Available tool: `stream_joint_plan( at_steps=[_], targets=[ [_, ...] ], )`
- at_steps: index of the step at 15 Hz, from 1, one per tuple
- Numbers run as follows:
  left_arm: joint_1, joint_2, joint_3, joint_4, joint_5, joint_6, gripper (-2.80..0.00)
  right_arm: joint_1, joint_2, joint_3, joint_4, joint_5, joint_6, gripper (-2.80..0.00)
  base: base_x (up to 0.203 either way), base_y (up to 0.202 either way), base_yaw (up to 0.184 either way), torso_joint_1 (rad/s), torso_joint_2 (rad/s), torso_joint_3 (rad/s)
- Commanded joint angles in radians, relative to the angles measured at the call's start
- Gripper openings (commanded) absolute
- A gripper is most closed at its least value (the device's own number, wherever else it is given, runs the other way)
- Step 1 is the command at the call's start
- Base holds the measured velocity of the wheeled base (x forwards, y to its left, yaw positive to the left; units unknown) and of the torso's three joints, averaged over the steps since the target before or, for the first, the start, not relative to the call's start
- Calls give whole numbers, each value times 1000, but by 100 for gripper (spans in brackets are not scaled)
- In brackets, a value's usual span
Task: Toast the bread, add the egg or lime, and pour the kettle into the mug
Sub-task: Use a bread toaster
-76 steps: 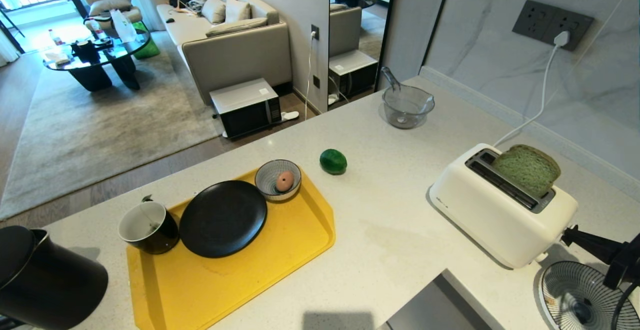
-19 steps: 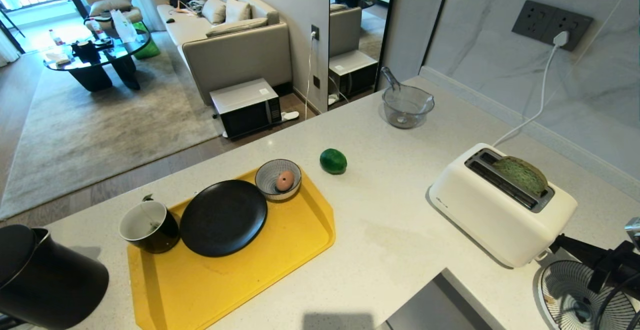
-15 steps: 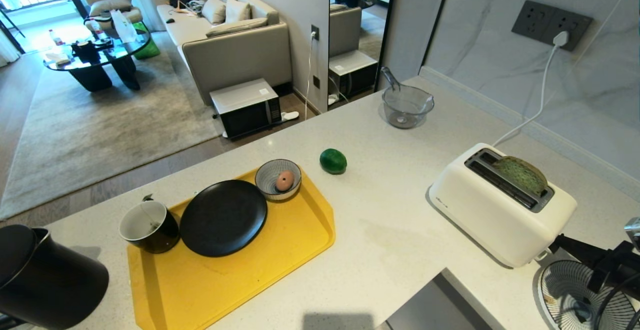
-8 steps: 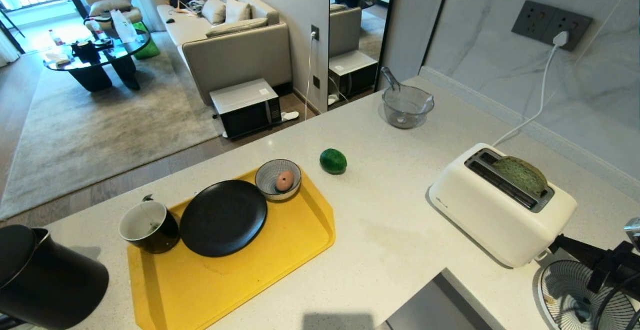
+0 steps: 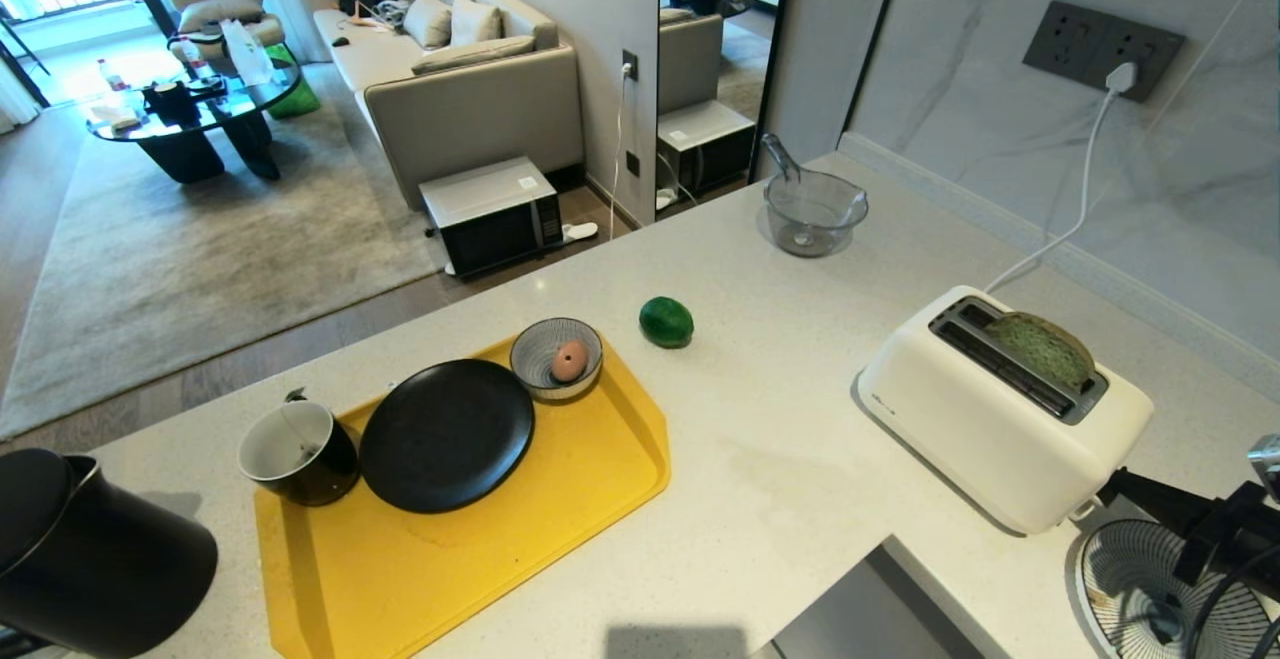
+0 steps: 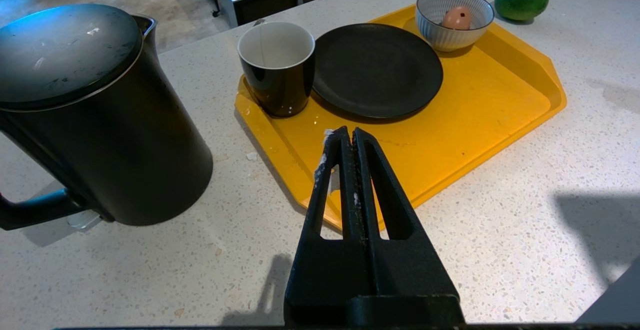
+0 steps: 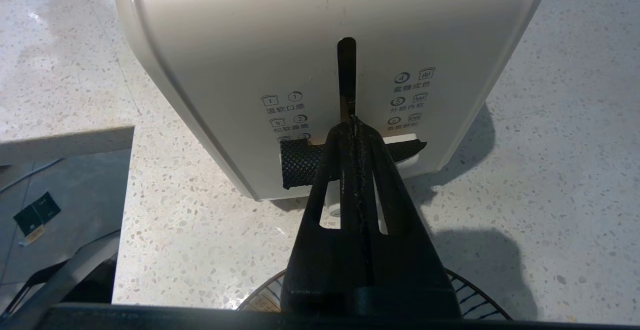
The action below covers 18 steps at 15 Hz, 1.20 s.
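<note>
The green bread (image 5: pixel 1040 347) sits low in the far slot of the white toaster (image 5: pixel 990 419), with only its top showing. My right gripper (image 7: pixel 354 119) is shut and empty. Its tip lies at the toaster's mesh-covered lever (image 7: pixel 300 162), at the bottom of the slot, and shows at the toaster's near end (image 5: pixel 1115 484). The lime (image 5: pixel 666 322) lies on the counter beyond the tray. The egg (image 5: pixel 569 361) rests in a striped bowl (image 5: pixel 540 344). The mug (image 5: pixel 298 454) stands on the tray, with the black kettle (image 5: pixel 90 559) to its left. My left gripper (image 6: pixel 348 132) is shut and empty above the tray's near edge.
A yellow tray (image 5: pixel 480 579) carries a black plate (image 5: pixel 445 436), the mug and the striped bowl. A glass bowl (image 5: pixel 815 211) stands at the far counter edge. The toaster's white cord (image 5: pixel 1085 189) runs up to a wall socket. A patterned plate (image 5: pixel 1150 589) lies under my right arm.
Since the earliest frame the bread has sunk into the toaster slot and my right gripper has dropped lower at the toaster's end. Nothing has moved over the last second.
</note>
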Motion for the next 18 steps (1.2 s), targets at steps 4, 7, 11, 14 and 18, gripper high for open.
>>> stream_joint_plan(
  at_steps=[4, 7, 11, 14, 18],
  targets=[
    [1, -2, 15, -1, 0, -1, -280, 1, 5, 0, -8, 6, -3, -280, 0, 0, 0, 0, 0, 0],
    [0, -2, 15, -1, 0, -1, -280, 0, 5, 0, -8, 6, -3, -280, 0, 0, 0, 0, 0, 0],
    [1, -2, 15, -1, 0, -1, -280, 0, 11, -2, -8, 6, -3, -280, 0, 0, 0, 0, 0, 0],
    [-1, -2, 15, -1, 0, -1, -280, 1, 13, 0, -8, 6, -3, -280, 0, 0, 0, 0, 0, 0],
    [0, -2, 15, -1, 0, -1, -280, 0, 12, 0, -8, 6, -3, -280, 0, 0, 0, 0, 0, 0]
  ],
)
